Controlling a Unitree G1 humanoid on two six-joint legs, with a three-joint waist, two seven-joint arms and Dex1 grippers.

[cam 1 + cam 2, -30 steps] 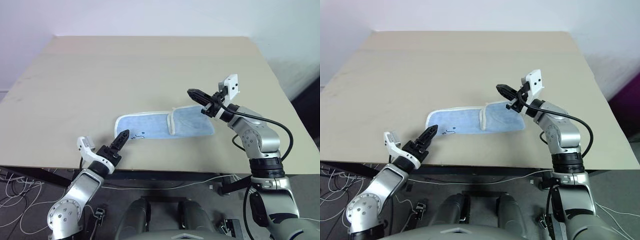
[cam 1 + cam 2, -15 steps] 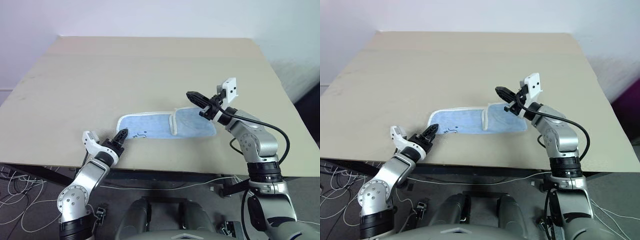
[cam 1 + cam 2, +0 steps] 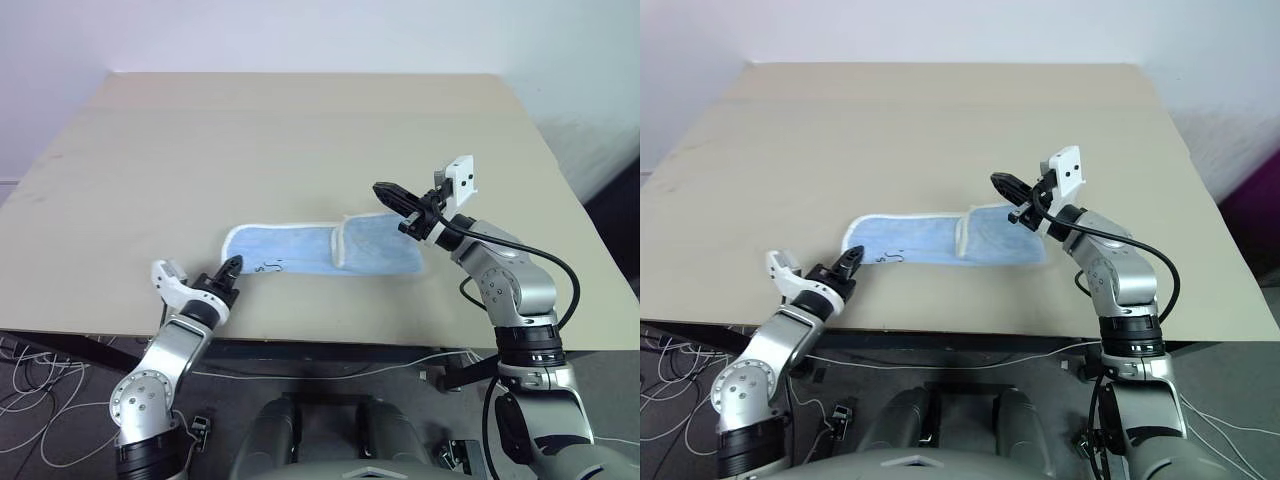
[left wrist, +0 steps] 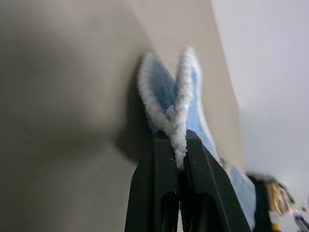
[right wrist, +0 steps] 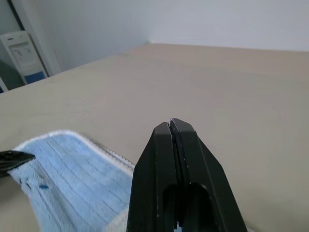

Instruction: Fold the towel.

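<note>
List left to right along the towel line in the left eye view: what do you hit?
Left pincer shut on the towel's left end → towel → right pincer, shut and raised over the towel's right end.

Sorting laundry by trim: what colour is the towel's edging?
White, around the light blue towel; clearest in the left wrist view.

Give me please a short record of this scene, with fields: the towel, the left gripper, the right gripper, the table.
towel: light blue with white edging, lying long on the table, its right part folded over
left gripper: shut on the towel's white edge at its left end
right gripper: shut, holding nothing, raised above the towel's right end
table: beige top, the towel near its front edge
</note>
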